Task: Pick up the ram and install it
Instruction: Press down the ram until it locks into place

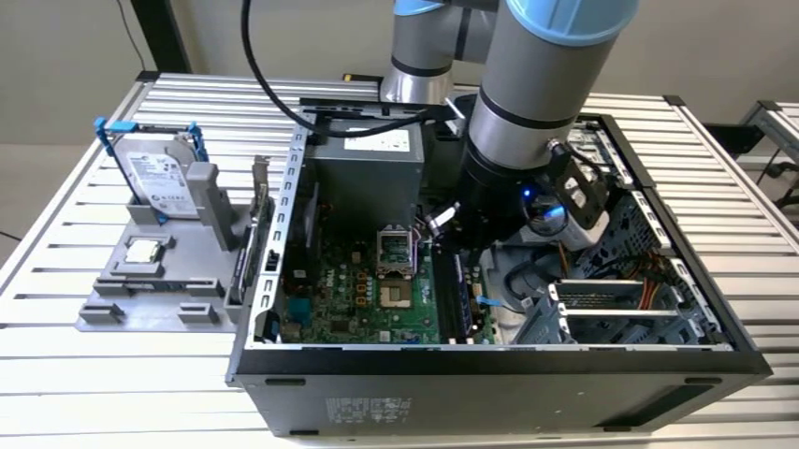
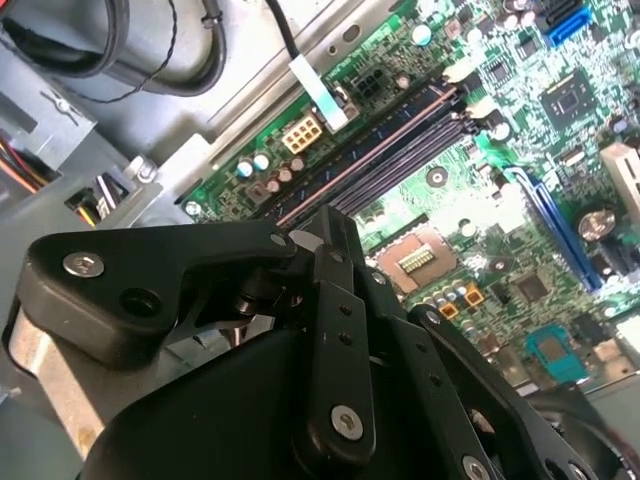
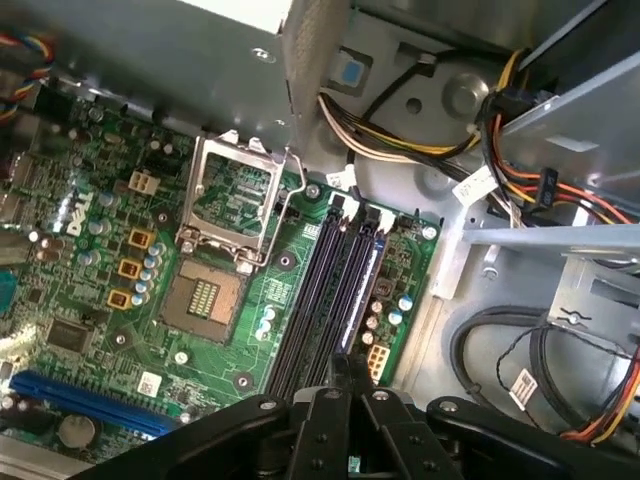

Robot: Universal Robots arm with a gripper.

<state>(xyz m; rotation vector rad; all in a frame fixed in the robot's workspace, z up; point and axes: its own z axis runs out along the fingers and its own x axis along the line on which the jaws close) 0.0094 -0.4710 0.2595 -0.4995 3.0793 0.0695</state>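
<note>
As far as I can tell the install is mostly done: the thin bluish-green ram stick [image 3: 365,280] stands edge-up in one of the long black motherboard slots [image 3: 320,290], the one on the side nearer the grey case wall. The black two-finger gripper [image 3: 340,375] sits right over the far end of that slot, fingers pressed together with nothing visibly pinched between them. Can't tell if it's touching the stick's top edge, or if the end latches have clicked, so I'd call seating unconfirmed. Room is tight: the open silver processor socket [image 3: 235,215] is just beside the slots on one side, and a bundle of yellow and black cables [image 3: 400,120] plus a folded grey metal drive bay [image 3: 560,130] crowd the other. In the exterior view the arm reaches deep inside the open black computer case [image 1: 500,360].
</note>
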